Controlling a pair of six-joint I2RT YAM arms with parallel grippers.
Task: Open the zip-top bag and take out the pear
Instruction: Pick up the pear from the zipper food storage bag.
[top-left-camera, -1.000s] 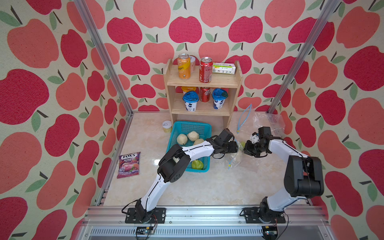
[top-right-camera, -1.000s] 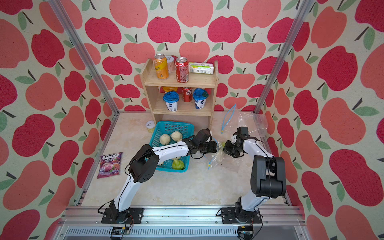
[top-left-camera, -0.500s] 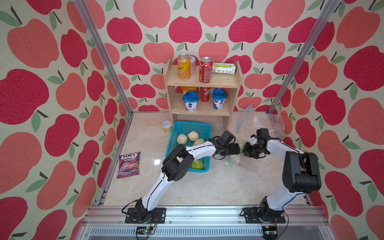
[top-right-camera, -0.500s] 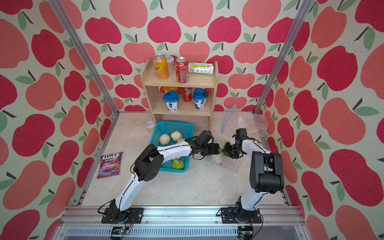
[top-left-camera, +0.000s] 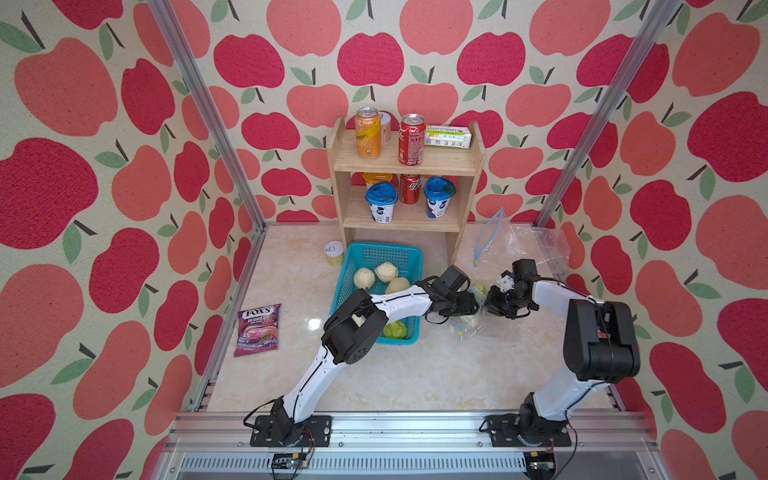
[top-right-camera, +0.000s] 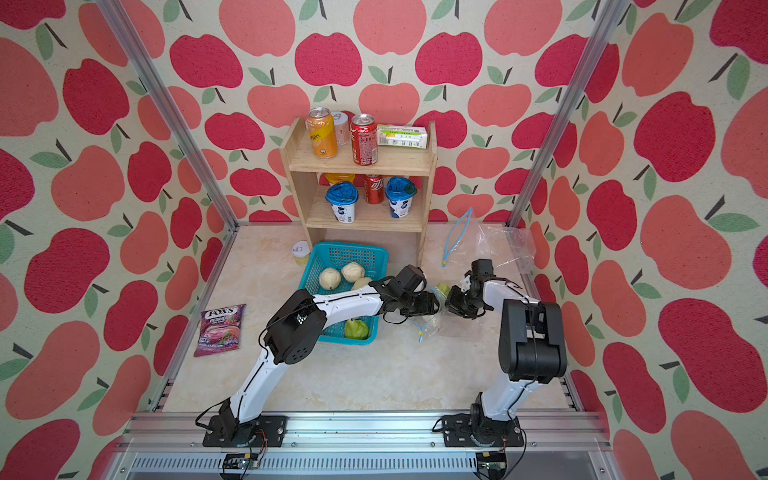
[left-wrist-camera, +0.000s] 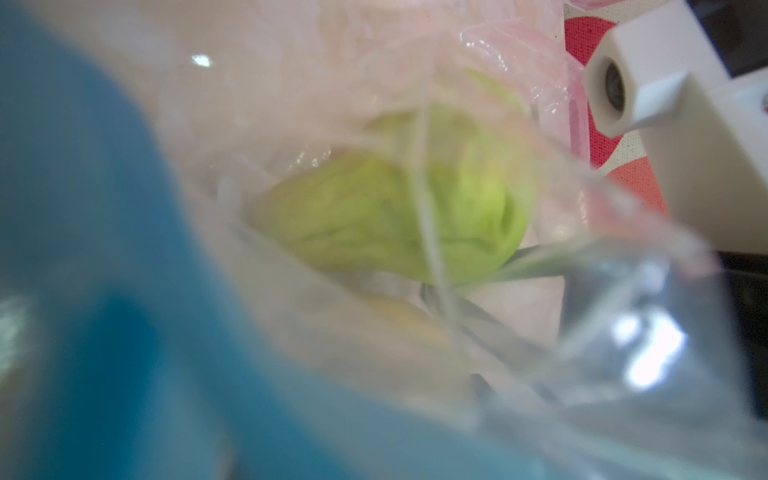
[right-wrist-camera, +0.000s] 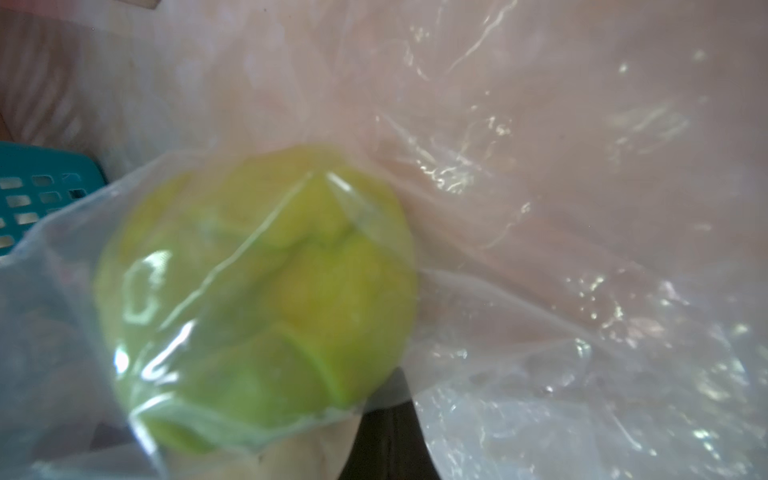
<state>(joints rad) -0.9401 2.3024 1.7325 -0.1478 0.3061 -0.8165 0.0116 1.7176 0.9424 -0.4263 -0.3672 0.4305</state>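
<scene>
Judging by film over pear (right-wrist-camera: 257, 307), extraction is not yet done — pear is seen inside zip-top bag (top-left-camera: 484, 326), between left gripper (top-left-camera: 473, 301) and right gripper (top-left-camera: 490, 302). Right jaws are pressed together; left jaws' state cannot be told. Basket (top-left-camera: 376, 252) beside is loaded with pale fruits (top-left-camera: 386, 272) and green fruit (top-left-camera: 395, 329).

A shelf (top-left-camera: 405, 166) stands at the back of the worktop (top-left-camera: 395, 374), with cans (top-left-camera: 411, 139) on it. Just before it sits a basket (top-left-camera: 376, 253) holding fruit (top-left-camera: 386, 272), a pot (top-left-camera: 334, 253) at its back-left corner. A packet (top-left-camera: 257, 330) lies far left. Right of the basket, the bag (top-left-camera: 473, 328), pear (top-left-camera: 481, 288) inside, sits between the left gripper (top-left-camera: 471, 303) and right gripper (top-left-camera: 490, 301). A second bag (top-left-camera: 536, 245) lies behind, back right.
</scene>
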